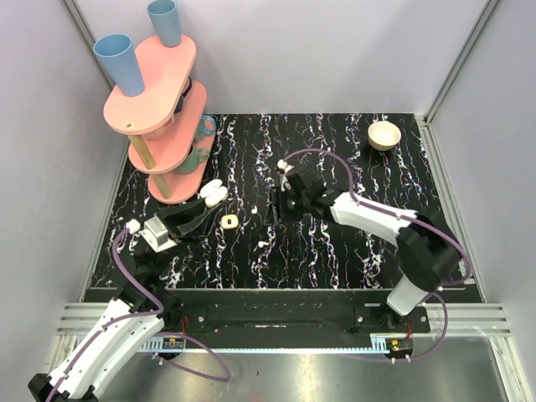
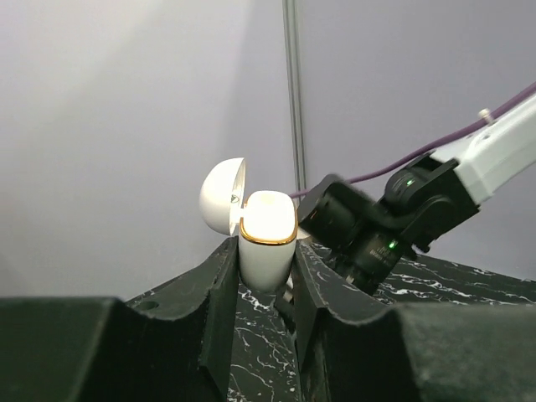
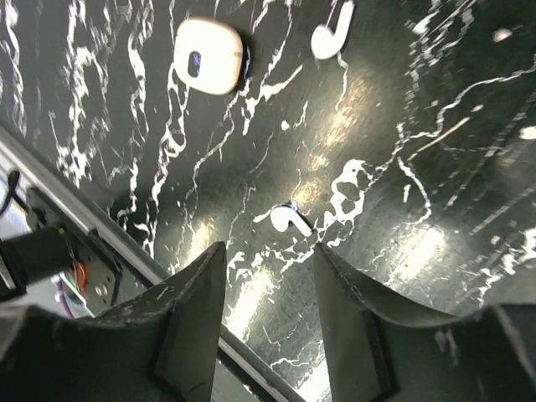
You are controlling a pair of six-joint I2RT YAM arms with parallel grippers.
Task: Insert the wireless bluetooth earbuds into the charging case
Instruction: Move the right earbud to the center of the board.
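Note:
The white charging case (image 2: 268, 243) stands upright with its gold-rimmed mouth up and its lid (image 2: 222, 197) swung open. My left gripper (image 2: 266, 261) is shut on the case body, at the table's left (image 1: 205, 205). One tiny white earbud (image 3: 289, 219) lies on the black marbled table just beyond the fingertips of my right gripper (image 3: 268, 255), which is open and holds nothing. A second earbud (image 3: 329, 38) lies farther off. From above, the earbuds (image 1: 262, 244) (image 1: 254, 212) lie between the two arms, and the right gripper (image 1: 275, 216) hovers near them.
A cream rounded-square piece (image 1: 229, 221) with a dark centre lies next to the farther earbud. A pink tiered stand (image 1: 159, 92) with blue cups stands at the back left. A wooden bowl (image 1: 384, 134) sits at the back right. A metal rail (image 3: 92, 218) runs along the near edge.

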